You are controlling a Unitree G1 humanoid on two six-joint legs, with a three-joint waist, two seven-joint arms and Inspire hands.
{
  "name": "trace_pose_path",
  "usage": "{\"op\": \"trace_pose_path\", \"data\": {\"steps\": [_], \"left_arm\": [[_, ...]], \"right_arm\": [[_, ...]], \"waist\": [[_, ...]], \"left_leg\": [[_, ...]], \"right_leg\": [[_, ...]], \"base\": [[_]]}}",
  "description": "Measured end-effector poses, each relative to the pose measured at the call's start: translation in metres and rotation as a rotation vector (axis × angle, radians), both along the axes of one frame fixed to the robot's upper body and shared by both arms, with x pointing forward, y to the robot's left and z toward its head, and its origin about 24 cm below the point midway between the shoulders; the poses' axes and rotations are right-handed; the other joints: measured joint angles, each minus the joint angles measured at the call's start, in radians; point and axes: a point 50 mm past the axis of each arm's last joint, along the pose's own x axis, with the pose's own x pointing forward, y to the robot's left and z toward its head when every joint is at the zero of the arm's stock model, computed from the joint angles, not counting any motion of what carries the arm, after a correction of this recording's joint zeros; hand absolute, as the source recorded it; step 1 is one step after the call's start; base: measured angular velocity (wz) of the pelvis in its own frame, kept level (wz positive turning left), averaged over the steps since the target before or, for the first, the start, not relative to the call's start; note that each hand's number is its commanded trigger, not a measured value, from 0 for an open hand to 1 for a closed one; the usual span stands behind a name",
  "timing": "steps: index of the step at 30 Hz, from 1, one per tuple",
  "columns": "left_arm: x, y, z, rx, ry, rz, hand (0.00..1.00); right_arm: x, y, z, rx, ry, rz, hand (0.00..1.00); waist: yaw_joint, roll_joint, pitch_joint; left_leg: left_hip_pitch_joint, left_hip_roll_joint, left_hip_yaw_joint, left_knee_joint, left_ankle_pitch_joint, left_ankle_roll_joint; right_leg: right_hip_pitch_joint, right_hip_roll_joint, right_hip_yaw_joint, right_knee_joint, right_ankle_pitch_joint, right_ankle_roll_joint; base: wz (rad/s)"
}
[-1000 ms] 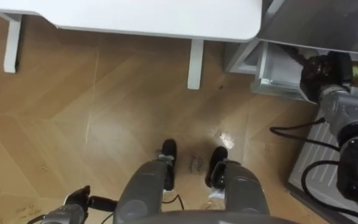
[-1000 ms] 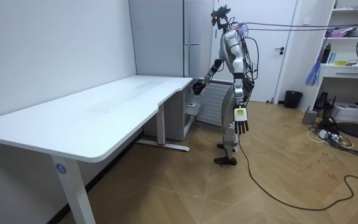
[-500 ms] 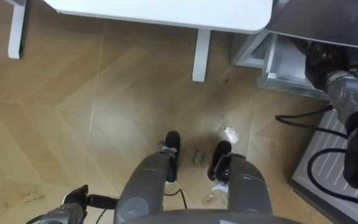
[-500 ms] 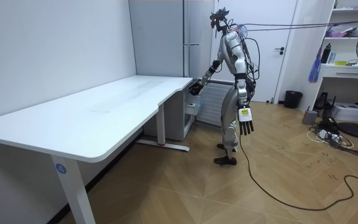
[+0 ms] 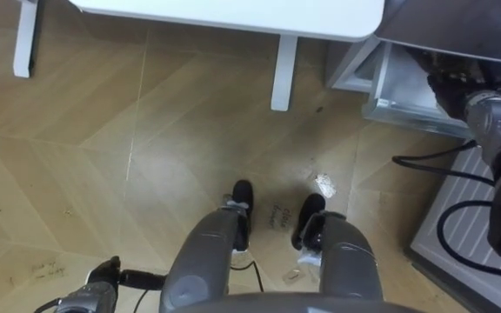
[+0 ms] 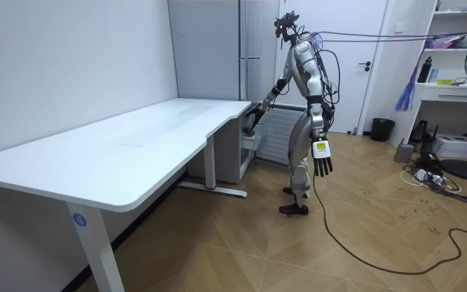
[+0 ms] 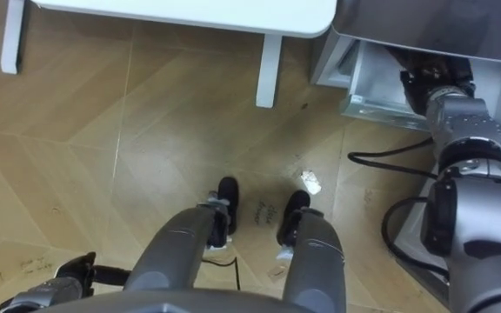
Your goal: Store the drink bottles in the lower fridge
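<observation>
I stand at the tall grey fridge (image 6: 217, 49), whose lower drawer (image 5: 388, 87) is pulled out, white-walled, beside the desk. My right arm reaches forward and down, and my right hand (image 5: 452, 76) is inside the drawer; in the room view this right hand (image 6: 253, 119) is hard to make out. The drawer's inside behind the hand is dark and hidden. My left hand (image 6: 321, 166) hangs by my hip with straight fingers, open and empty; it also shows at the lower left as the left hand (image 5: 111, 276).
A white desk (image 5: 233, 10) with a leg (image 5: 283, 74) stands to my left front. A white ribbed panel (image 5: 468, 235) stands upright at my right. Bare wooden floor lies behind me, with a bin (image 6: 382, 128) and shelves (image 6: 460, 89) farther off.
The right hand went deeper into the drawer and its fingers uncurled. The bottle with the yellow-green label beside it earlier is out of sight now. The view shifted slightly.
</observation>
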Motion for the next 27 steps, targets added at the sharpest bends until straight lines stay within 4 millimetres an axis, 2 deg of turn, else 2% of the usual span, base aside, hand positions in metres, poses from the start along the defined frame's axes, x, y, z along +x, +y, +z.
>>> {"op": "trace_pose_path", "data": {"steps": [11,13,17,24,27], "left_arm": [[0.003,-0.001,0.0,-0.011,-0.017,0.011,0.0],[0.004,-0.001,0.001,-0.015,-0.02,0.009,0.0],[0.006,-0.001,0.001,-0.016,-0.023,0.005,0.0],[0.015,-0.002,0.003,-0.041,-0.049,0.009,0.0],[0.016,0.0,0.003,-0.059,-0.062,0.038,0.0]], "right_arm": [[-0.001,-0.002,0.001,-0.007,0.0,-0.002,0.0],[-0.003,-0.005,-0.002,-0.024,0.014,0.003,0.0],[-0.005,-0.005,-0.004,-0.023,0.018,0.002,0.0],[-0.016,-0.005,-0.017,0.004,0.068,0.019,0.0],[-0.025,-0.006,-0.026,-0.003,0.103,0.028,0.0]], "waist": [[0.006,0.005,0.0006],[0.006,0.013,0.0064],[0.015,0.016,0.0074],[0.013,0.021,0.0043],[0.013,0.027,-0.0003]], "left_leg": [[0.008,-0.004,-0.001,0.004,0.0,0.0],[0.028,-0.003,-0.007,0.004,0.0,0.0],[0.053,-0.003,-0.009,-0.011,-0.001,0.001],[0.133,0.004,-0.003,-0.054,0.0,0.0],[0.176,0.005,0.001,-0.071,0.0,0.001]], "right_leg": [[0.004,-0.005,0.004,0.012,0.0,0.0],[0.03,-0.004,-0.002,0.004,-0.001,0.001],[0.052,0.003,0.005,-0.008,0.0,0.004],[0.139,0.022,0.004,-0.078,0.018,0.013],[0.192,0.029,0.001,-0.116,0.027,0.021]], "base": [[0.0],[0.04],[-0.03],[-0.06],[-0.07]]}}
